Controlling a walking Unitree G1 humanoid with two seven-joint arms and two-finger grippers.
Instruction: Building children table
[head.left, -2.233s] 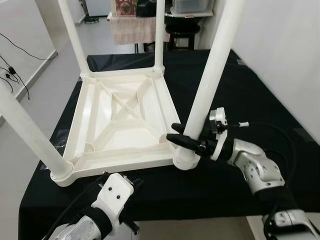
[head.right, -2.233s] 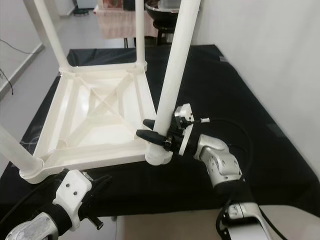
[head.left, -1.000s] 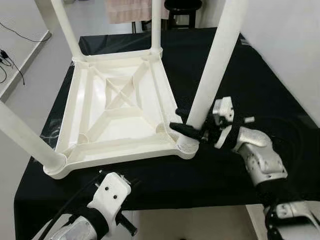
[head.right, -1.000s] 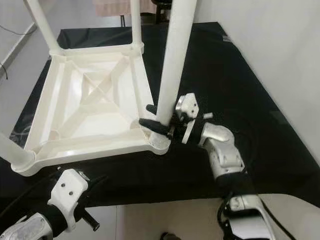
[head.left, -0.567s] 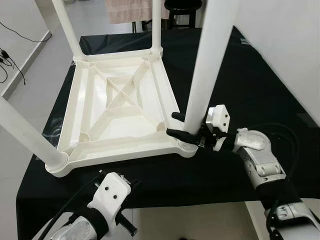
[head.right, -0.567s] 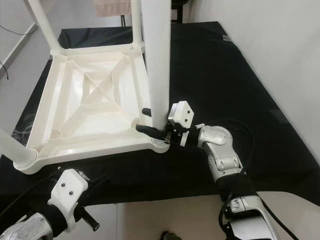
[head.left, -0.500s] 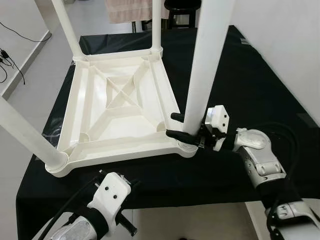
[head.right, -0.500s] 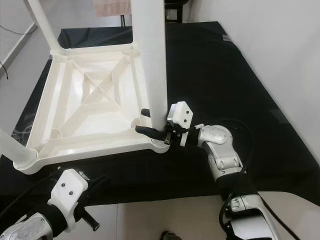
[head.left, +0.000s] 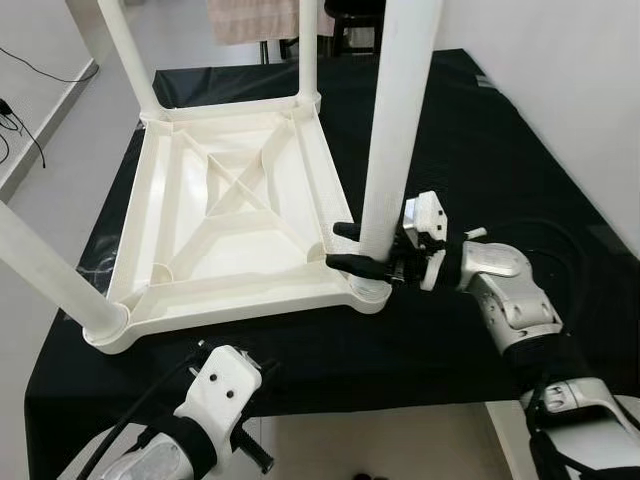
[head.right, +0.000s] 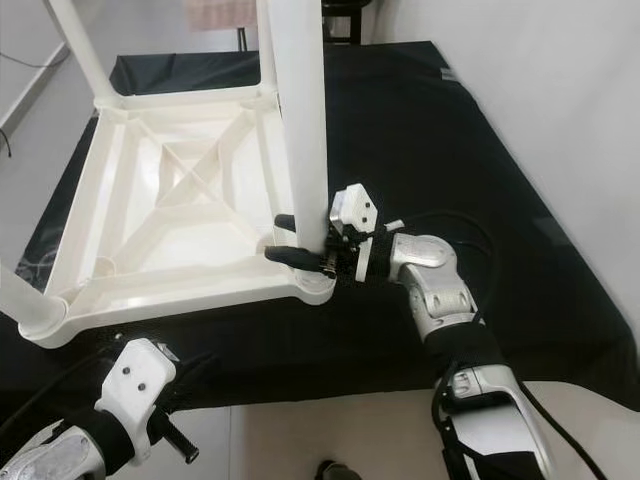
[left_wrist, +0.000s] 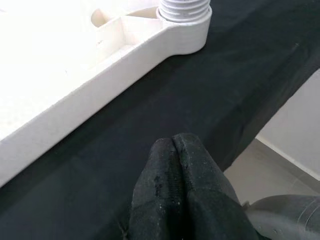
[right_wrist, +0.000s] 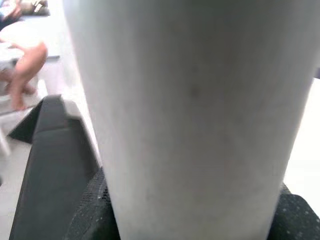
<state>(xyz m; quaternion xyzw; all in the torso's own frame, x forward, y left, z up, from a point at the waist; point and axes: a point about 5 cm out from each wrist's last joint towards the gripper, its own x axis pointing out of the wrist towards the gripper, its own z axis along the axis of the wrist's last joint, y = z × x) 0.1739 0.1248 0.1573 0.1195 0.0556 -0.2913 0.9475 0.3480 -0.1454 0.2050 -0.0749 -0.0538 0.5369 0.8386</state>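
Note:
A white plastic children's table (head.left: 230, 215) lies upside down on the black-covered worktop (head.left: 500, 150). Three of its legs stand up at the far-left (head.left: 125, 55), far-right (head.left: 308, 45) and near-left (head.left: 45, 265) corners. The near-right leg (head.left: 395, 130) stands almost upright in its corner socket (head.left: 368, 290). My right gripper (head.left: 348, 247) is shut on this leg just above the socket, one black finger (right_wrist: 85, 215) on each side. My left gripper (left_wrist: 173, 145) is shut on nothing and hangs low before the worktop's front edge, facing a table corner with a threaded leg base (left_wrist: 184, 10).
A white wall (head.left: 560, 80) runs close along the right side. A dark stool (head.left: 350, 15) and a draped shelf (head.left: 255, 20) stand behind the worktop. Open floor (head.left: 40, 130) lies to the left. Bare black cloth stretches to the right of the table.
The near-right leg has swung from leaning to the right to almost upright in its socket, with my right gripper still clasped near its base. The camera has shifted a little.

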